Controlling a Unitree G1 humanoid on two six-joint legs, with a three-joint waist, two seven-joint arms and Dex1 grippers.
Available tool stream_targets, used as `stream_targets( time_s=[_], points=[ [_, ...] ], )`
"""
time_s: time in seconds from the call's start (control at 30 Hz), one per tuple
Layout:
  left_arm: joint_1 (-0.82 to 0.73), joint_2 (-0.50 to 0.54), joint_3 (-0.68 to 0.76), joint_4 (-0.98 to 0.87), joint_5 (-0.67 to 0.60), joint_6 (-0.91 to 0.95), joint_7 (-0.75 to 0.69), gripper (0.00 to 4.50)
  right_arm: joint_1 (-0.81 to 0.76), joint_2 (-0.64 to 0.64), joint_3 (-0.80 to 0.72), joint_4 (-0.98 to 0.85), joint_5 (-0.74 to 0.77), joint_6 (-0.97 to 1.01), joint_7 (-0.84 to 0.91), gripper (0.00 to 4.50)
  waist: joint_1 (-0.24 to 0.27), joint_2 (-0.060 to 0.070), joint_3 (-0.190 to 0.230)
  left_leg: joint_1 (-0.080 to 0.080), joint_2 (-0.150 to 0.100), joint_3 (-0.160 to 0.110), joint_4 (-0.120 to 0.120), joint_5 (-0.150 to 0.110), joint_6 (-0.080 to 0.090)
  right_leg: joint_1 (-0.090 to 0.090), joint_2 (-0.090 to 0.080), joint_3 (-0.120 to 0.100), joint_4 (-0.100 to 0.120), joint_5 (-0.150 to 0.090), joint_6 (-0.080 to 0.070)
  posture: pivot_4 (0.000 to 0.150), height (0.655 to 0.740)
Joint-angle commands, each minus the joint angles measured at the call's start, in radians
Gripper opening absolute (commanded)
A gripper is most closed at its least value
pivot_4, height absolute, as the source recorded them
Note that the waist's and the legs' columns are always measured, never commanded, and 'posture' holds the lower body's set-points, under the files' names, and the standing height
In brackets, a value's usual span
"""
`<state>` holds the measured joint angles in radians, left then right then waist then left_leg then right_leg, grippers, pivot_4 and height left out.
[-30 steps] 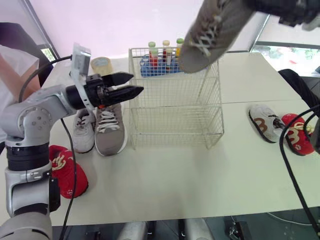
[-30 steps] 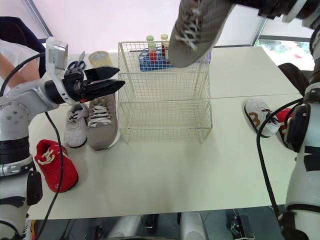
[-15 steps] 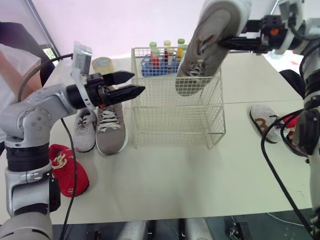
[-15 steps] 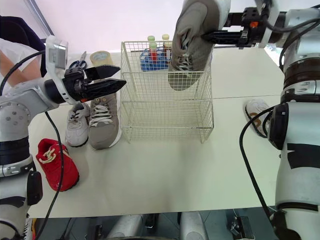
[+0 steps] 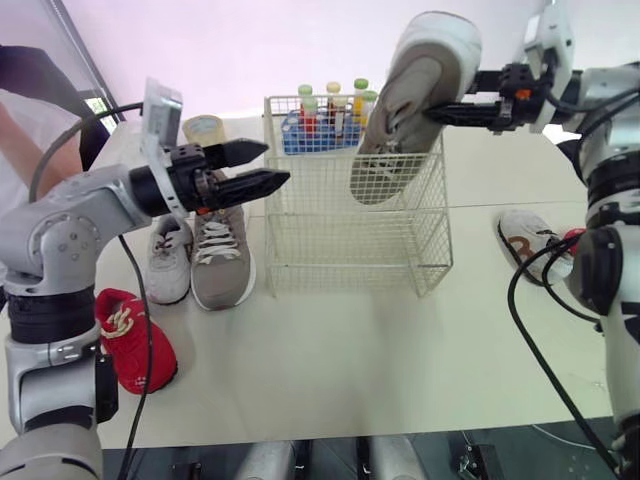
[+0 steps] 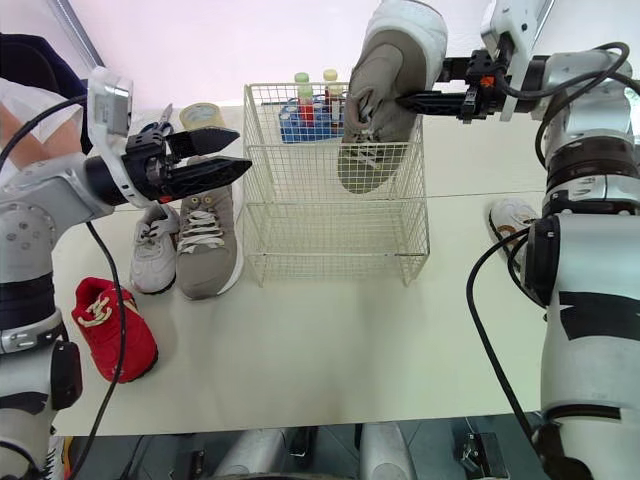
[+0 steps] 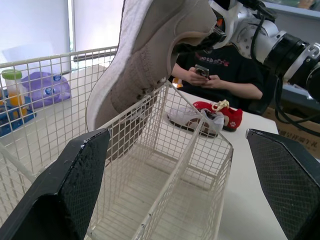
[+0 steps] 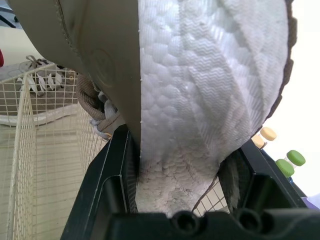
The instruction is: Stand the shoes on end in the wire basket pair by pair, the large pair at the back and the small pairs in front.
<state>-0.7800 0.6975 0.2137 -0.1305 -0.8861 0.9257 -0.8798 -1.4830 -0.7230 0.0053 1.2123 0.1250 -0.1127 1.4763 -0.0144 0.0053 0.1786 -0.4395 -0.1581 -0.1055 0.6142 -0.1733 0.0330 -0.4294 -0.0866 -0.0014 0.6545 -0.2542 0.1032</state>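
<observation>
One shoe [image 6: 400, 50] hangs toe-down in the basket [image 6: 330, 235], clamped by the right gripper [image 6: 405, 98]; left gripper [image 6: 243, 147] gapes empty; five lie outside.

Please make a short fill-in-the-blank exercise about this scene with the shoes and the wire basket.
The right tool holds a large grey shoe with its ___ pointing down into the wire basket.
The left tool is ___ and holds nothing.
The small shoe beside the other grey shoe is ___.
Missing words: toe; open; white.
</observation>
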Motion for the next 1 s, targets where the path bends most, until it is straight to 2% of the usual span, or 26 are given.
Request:
stream_targets(
  time_s=[0.03,0.07,0.3,0.5,0.63,0.77,0.9,1.0],
  points=[
    [-0.021,0.010,0.012,-0.024,-0.009,-0.014,-0.003,4.50,0.019,0.005,-0.004,-0.031,-0.019,0.001,0.002,4.34,-0.002,0.000,0.000,0.000,0.000,0.000,0.000,0.000,0.000,0.000,0.000,0.000,0.000,0.000,0.000,0.150,0.7400],
    [-0.024,0.008,0.008,-0.020,-0.006,-0.016,-0.004,4.50,0.024,0.002,-0.006,-0.042,-0.023,-0.006,-0.006,4.48,-0.003,0.000,0.000,0.000,0.000,0.000,0.000,0.000,0.000,0.000,0.000,0.000,0.000,0.000,0.000,0.150,0.7400],
    [-0.029,0.010,0.001,-0.020,-0.002,-0.014,-0.007,4.50,0.022,-0.048,-0.012,-0.122,-0.060,-0.030,-0.069,4.48,-0.003,0.001,0.000,0.000,0.000,0.000,-0.001,0.001,-0.001,-0.002,0.000,0.000,0.002,0.000,0.000,0.150,0.7400],
    [-0.004,0.048,0.020,-0.022,0.021,-0.021,-0.005,4.50,0.078,-0.157,-0.017,-0.303,-0.084,-0.016,-0.118,4.48,0.001,0.001,0.001,0.000,0.000,0.000,-0.001,0.001,-0.001,-0.002,0.000,0.000,0.001,0.000,0.000,0.150,0.7400],
    [-0.007,0.131,0.027,0.073,0.127,-0.093,-0.006,4.50,0.211,-0.236,-0.090,-0.573,0.011,0.111,-0.114,4.48,0.001,0.001,0.000,0.000,0.000,0.000,-0.001,0.001,-0.001,-0.001,0.000,0.000,0.001,0.000,0.000,0.150,0.7400],
    [-0.081,0.192,-0.023,0.288,0.294,-0.192,0.040,4.50,0.420,-0.254,-0.179,-1.049,0.215,0.399,-0.139,4.48,0.000,0.001,0.000,0.000,0.000,0.000,-0.001,-0.001,0.002,-0.003,0.000,0.001,0.004,0.000,-0.001,0.150,0.7400],
    [-0.224,0.184,-0.103,0.594,0.451,-0.237,0.084,4.50,0.557,-0.203,-0.215,-1.428,0.418,0.625,-0.249,4.48,0.004,0.001,0.000,0.000,0.000,0.000,-0.001,-0.002,0.004,-0.005,0.000,0.002,0.008,-0.001,-0.001,0.150,0.7400],
    [-0.327,0.136,-0.161,0.812,0.540,-0.282,0.084,4.50,0.620,-0.162,-0.212,-1.580,0.497,0.708,-0.339,4.48,0.005,-0.001,-0.001,0.000,0.000,-0.001,0.001,-0.002,0.004,-0.004,-0.001,0.001,0.008,-0.001,-0.001,0.150,0.7400]
  ],
)
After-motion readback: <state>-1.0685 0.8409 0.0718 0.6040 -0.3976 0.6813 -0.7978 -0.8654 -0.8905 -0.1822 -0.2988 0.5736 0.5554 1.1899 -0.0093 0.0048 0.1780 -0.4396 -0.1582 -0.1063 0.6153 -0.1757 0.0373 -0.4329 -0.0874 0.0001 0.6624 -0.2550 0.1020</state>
